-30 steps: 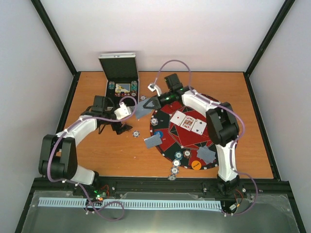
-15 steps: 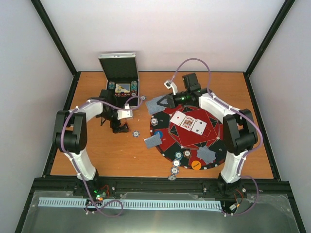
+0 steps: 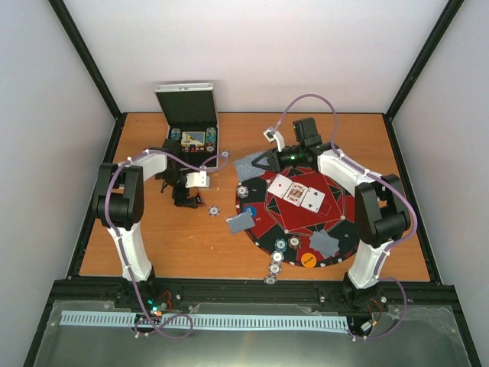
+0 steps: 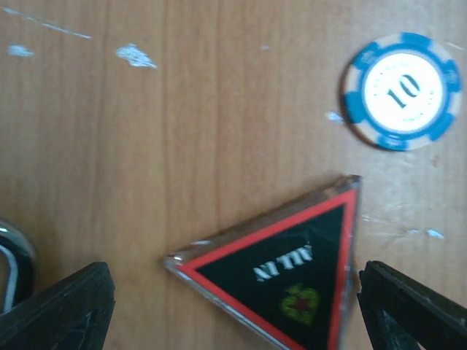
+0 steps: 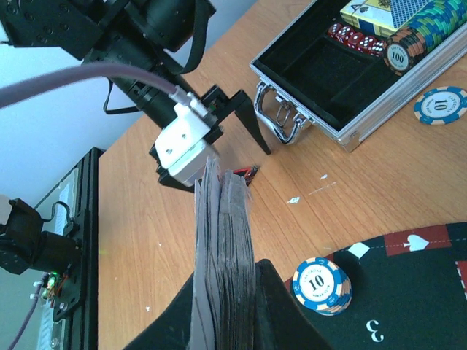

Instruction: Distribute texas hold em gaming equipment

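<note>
Stack of grey-backed paper playing cards (image 5: 219, 219): it stands on edge, pinched between the fingers of the right gripper (image 5: 222, 321). The jaws are closed across its lower faces, and the upper edges fan a little loose above them. Judged light, thin and slick card on card. A squeeze across the flat faces holds the pack, but single cards could slide or splay, so a low, square hold suits it best. Ahead of these jaws and off to one side, a short stack of blue-and-white spotted-rim poker chips (image 5: 322, 284) sits on the black-and-red round felt mat (image 5: 408, 313). Farther ahead is an open aluminium case (image 5: 321, 62) with more chips in it. Left gripper (image 4: 233, 281): jaws wide apart and gripping nothing, straddling a black, red-bordered clear-plastic triangular "ALL IN" plaque (image 4: 284, 270) that lies flat on the brown wooden table (image 4: 146, 131). One edge of it is just beside one finger; the opposite corner stands apart from the other. Plaque judged stiff, hard, smooth and low-lying, so take it across two edges with the fingertips down at the wood. A single blue-and-white "10" chip (image 4: 402, 90) lies ahead of these jaws, apart from the plaque.
</note>
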